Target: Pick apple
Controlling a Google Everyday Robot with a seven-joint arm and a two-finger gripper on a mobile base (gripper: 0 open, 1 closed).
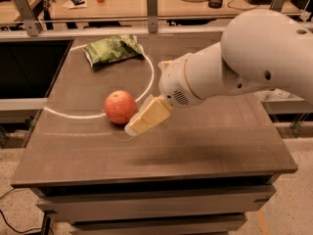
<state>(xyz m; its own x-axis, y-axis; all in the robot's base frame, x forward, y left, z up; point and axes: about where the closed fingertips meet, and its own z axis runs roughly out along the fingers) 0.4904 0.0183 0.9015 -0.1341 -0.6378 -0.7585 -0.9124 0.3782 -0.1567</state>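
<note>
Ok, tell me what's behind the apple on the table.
Farther back behind the apple lies a green snack bag, apart from it. A white arc on the table runs behind the apple; that stretch is covered. The hand sits close beside the apple.
</note>
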